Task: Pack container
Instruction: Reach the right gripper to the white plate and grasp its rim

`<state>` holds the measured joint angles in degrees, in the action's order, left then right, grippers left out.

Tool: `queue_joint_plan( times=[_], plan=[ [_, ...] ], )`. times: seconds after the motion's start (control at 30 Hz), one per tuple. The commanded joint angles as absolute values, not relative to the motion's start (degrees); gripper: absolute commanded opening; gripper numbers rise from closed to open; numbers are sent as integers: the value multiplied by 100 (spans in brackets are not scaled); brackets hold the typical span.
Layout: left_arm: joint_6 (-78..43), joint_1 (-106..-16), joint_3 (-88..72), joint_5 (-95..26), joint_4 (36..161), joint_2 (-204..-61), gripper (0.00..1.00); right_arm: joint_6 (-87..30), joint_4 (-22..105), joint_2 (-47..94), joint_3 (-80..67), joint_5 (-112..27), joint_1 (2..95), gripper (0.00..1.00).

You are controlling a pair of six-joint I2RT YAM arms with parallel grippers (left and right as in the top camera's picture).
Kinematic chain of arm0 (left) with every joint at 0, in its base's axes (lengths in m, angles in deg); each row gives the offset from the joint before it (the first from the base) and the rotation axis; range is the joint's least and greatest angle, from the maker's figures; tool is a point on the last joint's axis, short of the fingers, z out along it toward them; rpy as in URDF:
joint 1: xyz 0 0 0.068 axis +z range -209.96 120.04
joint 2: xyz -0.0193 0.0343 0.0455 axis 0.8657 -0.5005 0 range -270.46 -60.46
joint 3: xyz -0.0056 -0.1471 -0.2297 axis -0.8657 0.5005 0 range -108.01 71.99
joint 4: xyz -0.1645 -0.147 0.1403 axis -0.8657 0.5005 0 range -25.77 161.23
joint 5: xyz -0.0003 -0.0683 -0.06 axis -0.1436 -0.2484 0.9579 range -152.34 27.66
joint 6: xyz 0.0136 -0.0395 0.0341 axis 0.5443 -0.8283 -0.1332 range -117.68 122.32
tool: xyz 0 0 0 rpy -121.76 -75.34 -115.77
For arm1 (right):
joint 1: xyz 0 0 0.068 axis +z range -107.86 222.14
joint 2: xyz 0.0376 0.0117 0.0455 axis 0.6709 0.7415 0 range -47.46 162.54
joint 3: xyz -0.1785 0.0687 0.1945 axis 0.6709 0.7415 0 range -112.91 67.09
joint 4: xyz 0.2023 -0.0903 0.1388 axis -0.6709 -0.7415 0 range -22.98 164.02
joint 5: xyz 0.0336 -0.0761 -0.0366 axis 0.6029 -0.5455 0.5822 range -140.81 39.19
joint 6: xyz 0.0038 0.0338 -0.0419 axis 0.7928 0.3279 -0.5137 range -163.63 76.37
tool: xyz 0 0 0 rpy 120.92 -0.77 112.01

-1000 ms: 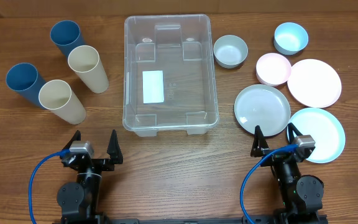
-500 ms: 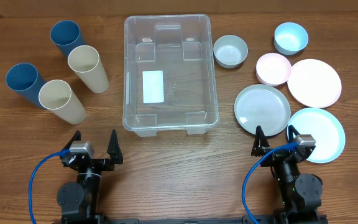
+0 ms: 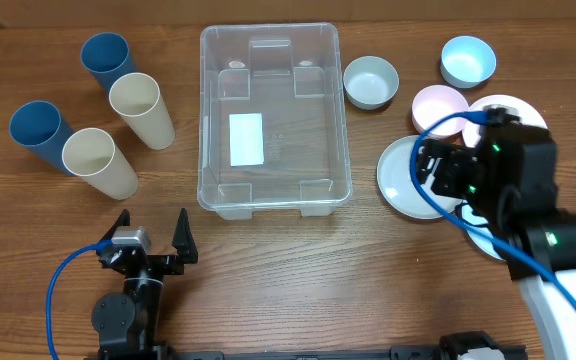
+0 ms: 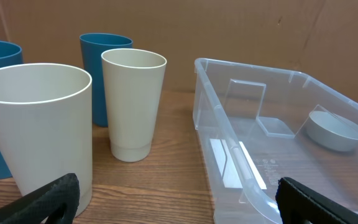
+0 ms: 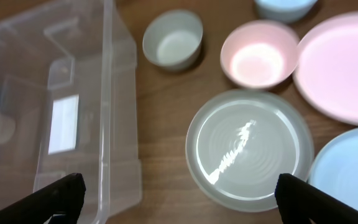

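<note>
Centrally on the wooden table (image 3: pixel 288 290), the clear container (image 3: pixel 273 115) is being shown upright, with a white label (image 3: pixel 246 138) lying flat on its base. Both claws are being held released, jaws spread wide. The left gripper (image 3: pixel 151 226) is being held low at the near edge of the table, pointed toward the cups and the container's near left corner. The right gripper (image 5: pixel 182 194) is being held above the grey plate (image 5: pixel 248 149), just to the right of the container, looking down on it.

Two blue cups (image 3: pixel 106 60) and two cream cups (image 3: pixel 140 108) are being shown upright to the left of the container, apart from it. To its right, a grey bowl (image 3: pixel 371 82) is sitting just beside the far corner, with a pink bowl (image 3: pixel 438 105) and a light blue bowl (image 3: pixel 468 60) farther right. A pink plate (image 5: pixel 347 62) and a light blue plate (image 5: pixel 353 168) are lying beyond the grey one – both are being partly hidden by the right arm (image 3: pixel 498 170) in the overhead view
</note>
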<state>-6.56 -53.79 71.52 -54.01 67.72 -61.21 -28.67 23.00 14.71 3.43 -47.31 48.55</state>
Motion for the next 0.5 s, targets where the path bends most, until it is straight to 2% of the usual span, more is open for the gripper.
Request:
queue_joint_plan(
  times=[0.0,0.03,0.07,0.1,0.23,0.47],
  plan=[
    [-709,-5322,7169,-5396,6785,-6073,100,-2860,2088,2044,216,-4302,4851,87],
    [-709,-5322,7169,-5396,6785,-6073,100,-2854,2013,2223,218,-4315,4849,86],
    [-709,-5322,7169,-5396,6785,-6073,100,-2611,1887,2385,218,-4497,4849,92],
    [-709,-5322,7169,-5396,6785,-6073,100,-2001,1674,2529,220,-4951,4849,93],
    [-709,-5322,7169,-5396,6785,-6073,100,-203,1030,3036,343,-6239,4849,89],
    [-709,-5322,7169,-5396,6785,-6073,100,1441,1640,3843,1136,-6293,4849,86]
  ],
)
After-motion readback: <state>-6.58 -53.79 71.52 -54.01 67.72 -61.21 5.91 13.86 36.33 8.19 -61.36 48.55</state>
